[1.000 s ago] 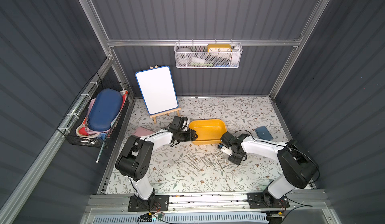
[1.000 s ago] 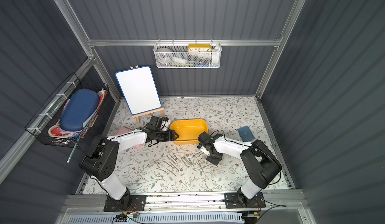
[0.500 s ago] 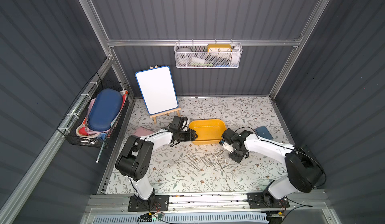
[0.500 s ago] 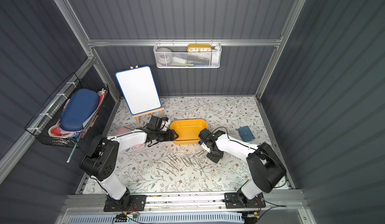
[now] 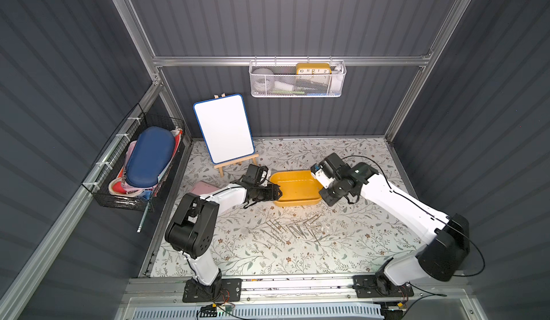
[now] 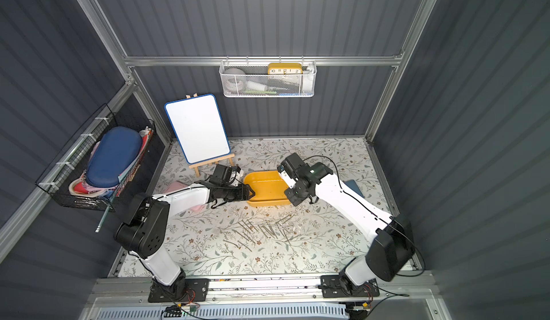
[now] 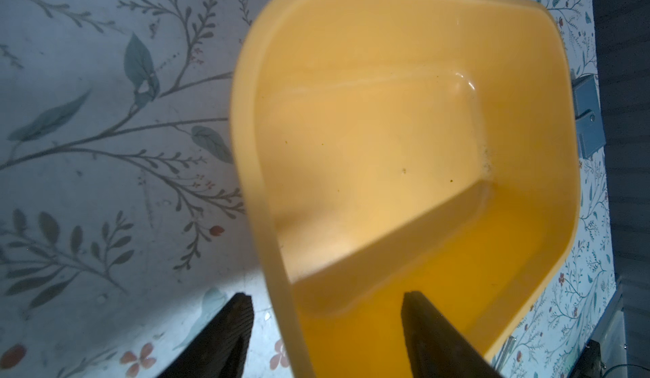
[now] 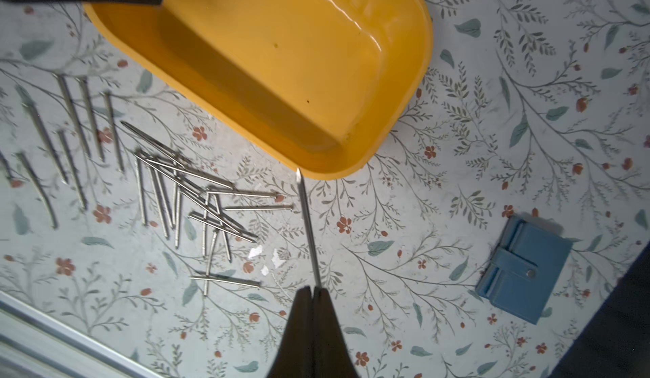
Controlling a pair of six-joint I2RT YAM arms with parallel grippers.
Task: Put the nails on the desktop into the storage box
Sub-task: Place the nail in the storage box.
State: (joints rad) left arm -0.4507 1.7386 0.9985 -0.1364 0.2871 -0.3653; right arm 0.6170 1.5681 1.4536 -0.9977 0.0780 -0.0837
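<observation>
The mustard-yellow storage box point(image 5: 294, 184) point(image 6: 269, 186) stands mid-desktop point(image 5: 268, 259), and nothing lies in it. My left gripper point(image 5: 278, 192) point(image 7: 325, 297) is open, one finger inside and one outside the box's left wall point(image 7: 267, 218). Several grey nails point(image 5: 297, 229) point(image 6: 265, 229) point(image 8: 183, 190) lie scattered on the desktop in front of the box. By the box's right end my right gripper point(image 5: 326, 199) point(image 8: 313, 288) is shut on one nail point(image 8: 306, 225). That nail sticks out from the fingertips, and its far end reaches the box's near right corner point(image 8: 351, 168).
A blue wallet point(image 8: 524, 270) point(image 6: 352, 186) lies right of the box. A flat pink case point(image 5: 202, 188) lies under my left arm. A whiteboard on an easel point(image 5: 223, 128) stands at the back left. A white mesh basket point(image 5: 297, 79) and a black wire basket point(image 5: 140, 166) hang on the walls.
My right gripper has moved from above the scattered nails back toward the box's right end, carrying one nail. The left arm has not moved.
</observation>
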